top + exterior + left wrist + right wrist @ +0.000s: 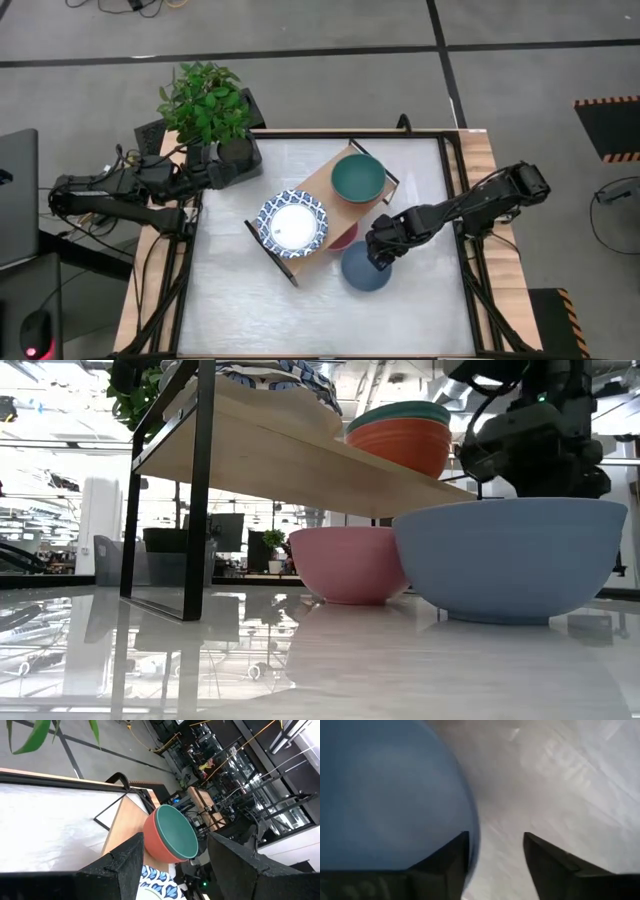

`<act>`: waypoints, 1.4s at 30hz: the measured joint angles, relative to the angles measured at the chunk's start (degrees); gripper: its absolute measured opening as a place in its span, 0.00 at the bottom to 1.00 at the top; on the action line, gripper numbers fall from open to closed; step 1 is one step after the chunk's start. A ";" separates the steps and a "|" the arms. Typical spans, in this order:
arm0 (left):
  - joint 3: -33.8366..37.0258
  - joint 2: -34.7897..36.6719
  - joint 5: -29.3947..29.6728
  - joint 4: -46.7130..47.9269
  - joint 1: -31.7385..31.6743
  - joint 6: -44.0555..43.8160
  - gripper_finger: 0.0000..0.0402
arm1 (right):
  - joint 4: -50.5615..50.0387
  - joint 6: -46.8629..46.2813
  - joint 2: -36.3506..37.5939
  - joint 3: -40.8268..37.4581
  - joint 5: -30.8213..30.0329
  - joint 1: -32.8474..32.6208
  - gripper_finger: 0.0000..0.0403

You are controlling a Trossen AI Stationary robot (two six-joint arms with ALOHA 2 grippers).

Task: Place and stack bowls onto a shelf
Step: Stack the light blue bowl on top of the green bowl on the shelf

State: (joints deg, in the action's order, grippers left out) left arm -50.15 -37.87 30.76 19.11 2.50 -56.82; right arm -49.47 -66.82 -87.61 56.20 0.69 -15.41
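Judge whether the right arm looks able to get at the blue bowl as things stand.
Probably yes. The right gripper hangs open at the rim of the blue bowl, which sits on the table beside the shelf, with nothing covering it.

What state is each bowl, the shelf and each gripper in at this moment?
blue bowl: upright on table, beside shelf.
pink bowl: upright on table, under shelf.
green bowl: nested in red bowl, on shelf.
patterned bowl: upside down on shelf.
shelf: standing on table.
right gripper: open, at blue bowl's rim.
left gripper: open, empty, beside plant.
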 joint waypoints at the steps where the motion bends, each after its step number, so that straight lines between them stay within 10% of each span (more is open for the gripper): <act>1: 0.00 0.00 0.01 0.01 0.00 -0.01 0.50 | 0.70 -0.10 -0.41 -0.26 0.49 0.17 0.49; 11: 0.00 0.00 0.04 1.08 0.01 0.02 0.50 | 5.73 -0.17 -2.09 -1.42 5.93 -0.26 0.07; 25: 0.00 0.02 0.50 1.27 -0.01 0.23 0.50 | 3.09 -7.64 13.55 2.80 9.53 -2.76 0.06; 42: 0.00 0.02 1.62 2.02 -0.01 0.18 0.50 | -0.09 8.29 30.40 26.68 -20.39 4.16 0.06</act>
State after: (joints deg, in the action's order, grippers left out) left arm -50.15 -37.85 32.38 21.12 2.48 -56.64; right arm -49.57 -58.53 -57.20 82.88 -19.70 -11.25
